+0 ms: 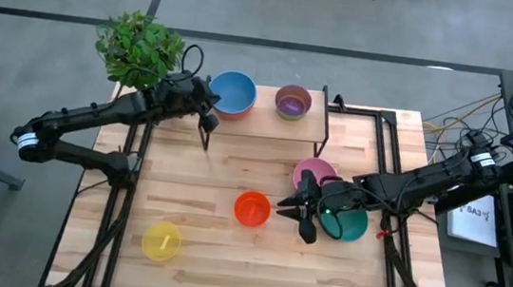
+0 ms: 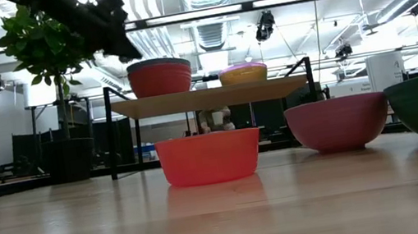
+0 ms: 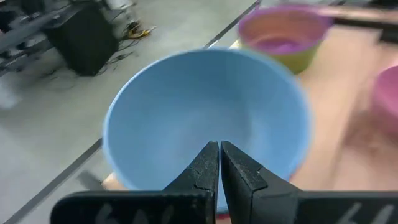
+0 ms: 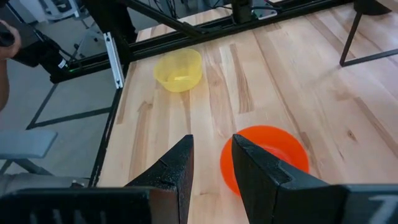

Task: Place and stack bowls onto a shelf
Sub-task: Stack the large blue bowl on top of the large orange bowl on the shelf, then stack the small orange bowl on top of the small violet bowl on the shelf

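Your right hand (image 1: pixel 290 210) hangs just beside the orange bowl (image 1: pixel 252 208), near the middle of the desk (image 1: pixel 215 263), fingers parted and holding nothing. The arm reaches in high from the desk's right edge, passing over the teal bowl (image 1: pixel 348 224) and near the pink bowl (image 1: pixel 312 172). In the wrist view the orange bowl sits just ahead of the fingers, off to one side.

That bowl looks like thin, stiff plastic: light, smooth, likely slippery, and apt to skate on the wood if you nudge it. I'd pinch the rim, one finger inside the wall and one outside, on the side nearest the hand.

The yellow bowl (image 1: pixel 161 241) waits near the desk's front-left corner. On the shelf (image 1: pixel 268 126) at the back edge, the blue bowl (image 1: pixel 232 91) seems nested in a red one, and the high, low and left wrist views all hint at that; a purple bowl (image 1: pixel 293 100) stands beside it.

Your left hand (image 1: pixel 208 110) is clenched shut, empty, hovering at the blue bowl's rim.
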Action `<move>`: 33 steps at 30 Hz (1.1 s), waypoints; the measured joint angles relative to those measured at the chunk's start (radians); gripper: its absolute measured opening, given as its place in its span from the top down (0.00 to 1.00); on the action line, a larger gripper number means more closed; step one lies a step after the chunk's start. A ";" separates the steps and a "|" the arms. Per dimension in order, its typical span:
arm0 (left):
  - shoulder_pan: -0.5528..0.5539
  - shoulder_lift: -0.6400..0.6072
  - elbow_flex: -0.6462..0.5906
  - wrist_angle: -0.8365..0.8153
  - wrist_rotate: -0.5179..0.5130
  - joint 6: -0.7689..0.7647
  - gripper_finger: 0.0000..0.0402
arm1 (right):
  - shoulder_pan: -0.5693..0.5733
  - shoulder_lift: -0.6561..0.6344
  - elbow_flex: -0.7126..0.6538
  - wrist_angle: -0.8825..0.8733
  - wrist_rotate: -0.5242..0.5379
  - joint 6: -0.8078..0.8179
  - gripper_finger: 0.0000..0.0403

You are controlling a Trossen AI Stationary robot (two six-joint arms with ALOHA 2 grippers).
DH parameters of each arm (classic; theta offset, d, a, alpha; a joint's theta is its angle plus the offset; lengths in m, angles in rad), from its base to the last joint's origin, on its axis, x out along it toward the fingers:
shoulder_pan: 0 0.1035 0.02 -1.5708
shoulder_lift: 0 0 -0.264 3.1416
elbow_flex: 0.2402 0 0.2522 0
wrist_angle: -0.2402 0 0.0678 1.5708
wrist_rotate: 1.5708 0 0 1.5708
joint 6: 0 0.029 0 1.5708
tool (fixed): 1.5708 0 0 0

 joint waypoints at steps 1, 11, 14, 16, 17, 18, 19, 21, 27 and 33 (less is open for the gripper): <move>-0.005 -0.008 0.003 -0.001 0.026 -0.008 1.00 | 0.000 0.000 0.000 0.000 0.000 0.002 0.76; -0.195 -0.070 -0.002 -0.002 0.257 -0.104 1.00 | -0.012 0.000 0.000 -0.140 0.036 0.262 0.76; -0.290 -0.070 -0.009 -0.002 0.257 -0.131 1.00 | -0.013 0.000 0.000 -0.211 0.039 0.335 0.76; -0.355 -0.069 -0.016 -0.003 0.257 -0.152 1.00 | -0.013 0.000 0.000 -0.253 0.020 0.386 0.76; -0.389 -0.067 -0.020 -0.002 0.257 -0.164 1.00 | -0.013 0.000 0.000 -0.276 0.005 0.412 0.76; -0.420 -0.065 -0.026 -0.002 0.257 -0.176 1.00 | -0.013 0.000 0.000 -0.294 -0.013 0.436 0.76; -0.453 -0.059 -0.030 -0.004 0.257 -0.187 1.00 | -0.013 0.000 0.000 -0.315 -0.036 0.461 0.76; -0.509 -0.043 -0.035 -0.006 0.257 -0.207 1.00 | -0.013 0.000 0.000 -0.369 -0.087 0.520 0.76; -0.637 0.032 -0.036 -0.003 0.257 -0.225 1.00 | -0.006 0.004 0.000 -0.497 -0.163 0.587 0.76; -0.687 0.110 -0.036 0.006 0.226 -0.233 1.00 | 0.002 0.099 0.017 -0.403 -0.154 0.379 0.76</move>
